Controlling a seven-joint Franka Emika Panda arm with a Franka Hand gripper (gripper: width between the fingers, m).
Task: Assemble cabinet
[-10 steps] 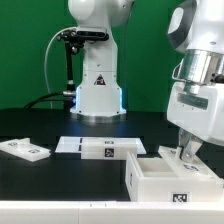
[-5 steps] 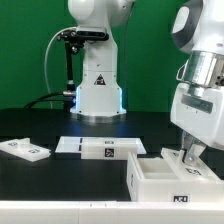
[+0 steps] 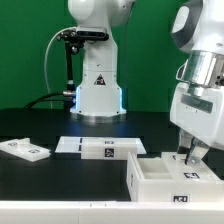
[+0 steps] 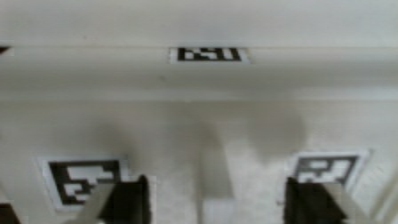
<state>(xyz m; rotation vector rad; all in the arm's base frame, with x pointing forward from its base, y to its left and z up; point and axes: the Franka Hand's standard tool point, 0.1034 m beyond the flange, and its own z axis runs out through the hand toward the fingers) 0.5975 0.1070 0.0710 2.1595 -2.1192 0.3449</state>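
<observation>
cabinet [image 3: 160, 178]: white box body flat on the black table [image 3: 60, 125], open hollow facing up, at the exterior view's lower right. One tag [image 3: 184, 180] shows on its near face. Wrist view looks straight down on the cabinet [image 4: 196, 110]; three of its tags are readable there.

gripper [image 3: 191, 156]: pointing down at the handle of the lid panel on the cabinet's right part, tips at rim level. In the wrist view the gripper [image 4: 217, 200] has its fingers [image 4: 128, 200] clearly parted, about mid-spread, with nothing clamped and the lid's white raised handle showing in the gap. Can't tell if either pad touches the handle.

Outward: marker board [image 3: 100, 147] just beside the cabinet toward the exterior view's left. Small flat white part [image 3: 22, 148] with a tag, well apart at the far left. Robot base [image 3: 98, 90] behind.

Risks, my read:
- Tips this close to the handle: any sideways component on retreat drags the lid and yaws the body, so tag pose goes stale.
- Closing here grabs the lid's raised handle, an off-centre hold, so the body pivots or slips on lift.
- A cabinet shove toward the marker board could ride onto its edge.
</observation>
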